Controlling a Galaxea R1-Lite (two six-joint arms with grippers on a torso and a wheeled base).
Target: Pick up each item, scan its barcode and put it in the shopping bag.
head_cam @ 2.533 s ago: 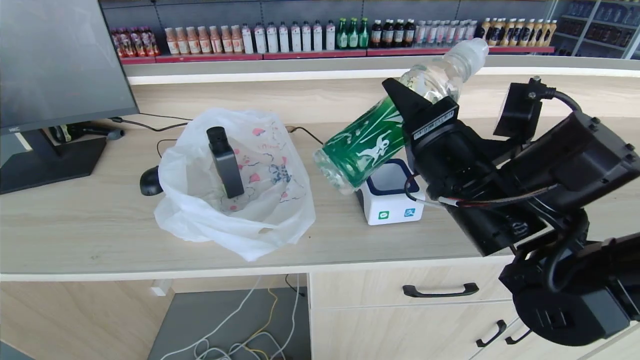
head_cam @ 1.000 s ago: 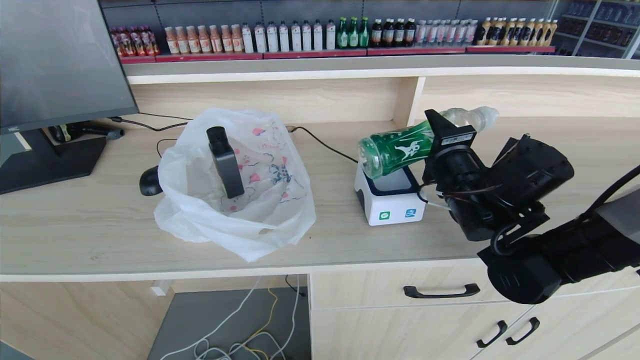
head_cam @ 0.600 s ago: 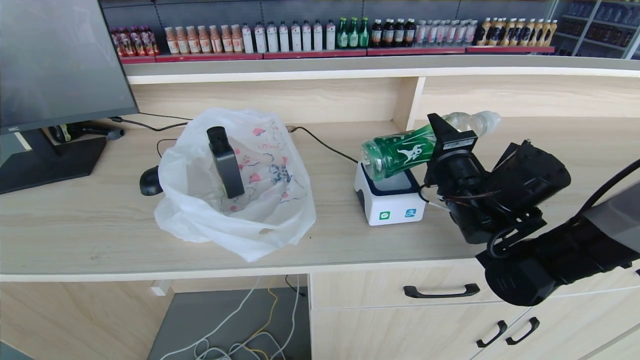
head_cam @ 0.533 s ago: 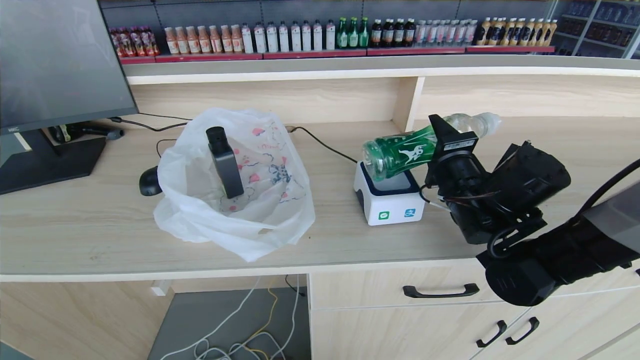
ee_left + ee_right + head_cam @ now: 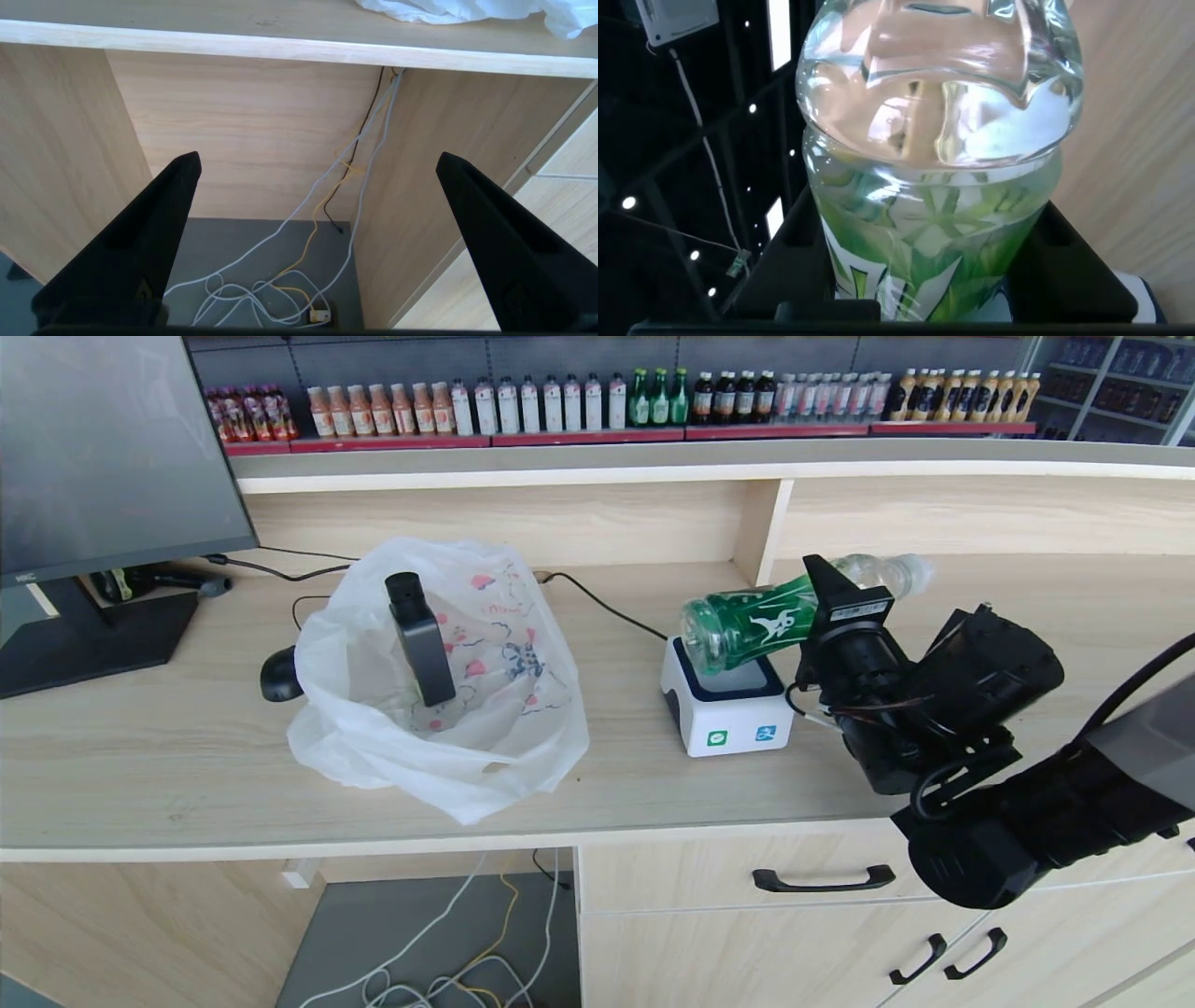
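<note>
1. Now, from the head camera, the right gripper [image 5: 826, 607] is pinching a green-labelled bottle [image 5: 747, 621] around its upper body. It is holding the bottle nearly level just above the white scanner [image 5: 726, 709]. The long axis is running from the base, which is pointing left toward the shopping bag [image 5: 439, 747], to the cap on the right. The bag is sitting open on the counter [image 5: 140, 756], well to the scanner's left, with a dark bottle [image 5: 420, 639] standing inside.
2. Below the counter, the left wrist camera is showing the left gripper [image 5: 318, 168] hanging spread wide, gripping nothing, above loose cables [image 5: 308, 271]. I judge the right arm, carrying the bottle, to be the one that has moved down and to the right.
3. Up close, the right wrist camera is looking along the bottle, with the gripper pressing on both sides.
</note>
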